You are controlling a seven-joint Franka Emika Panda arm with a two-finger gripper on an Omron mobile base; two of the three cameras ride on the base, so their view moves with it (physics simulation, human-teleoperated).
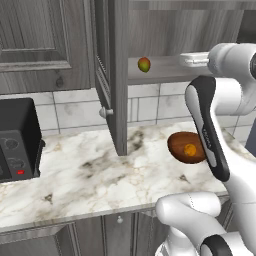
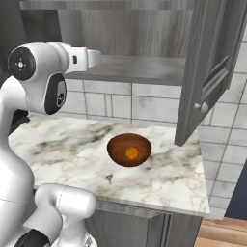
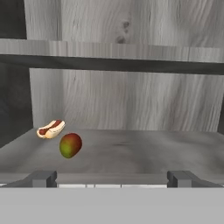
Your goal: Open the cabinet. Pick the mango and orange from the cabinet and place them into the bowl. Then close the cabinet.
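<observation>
A simulated kitchen with a grey wood-grain cabinet [image 1: 112, 75] mounted on the wall, both tall doors swung open. In the left base view one open door runs down the middle of the frame, its round silver knob [image 1: 103, 112] near the lower edge of the door. In the right base view the other open door stands at the upper right.

The mango [image 1: 144, 64], yellow-green with a red blush, lies on the cabinet floor, at upper centre of the left base view. In the hand view it sits at lower left, on the grey cabinet floor, with a hot dog [image 3: 50, 129] just behind it and further left. A grey shelf [image 3: 113, 56] crosses the upper part of that view.

The bowl [image 2: 129, 149], glossy dark reddish-brown, rests on the white marbled surface [image 1: 75, 175] below the cabinet, at centre of the right base view. The orange [image 2: 131, 153] lies inside it.

The gripper [image 3: 113, 178] has its two dark tips wide apart at the bottom of the hand view, holding nothing, level with the front edge of the cabinet floor. The mango is apart from it, ahead and to the left.

A black appliance [image 1: 17, 140] stands on the surface at the left edge of the left base view.
</observation>
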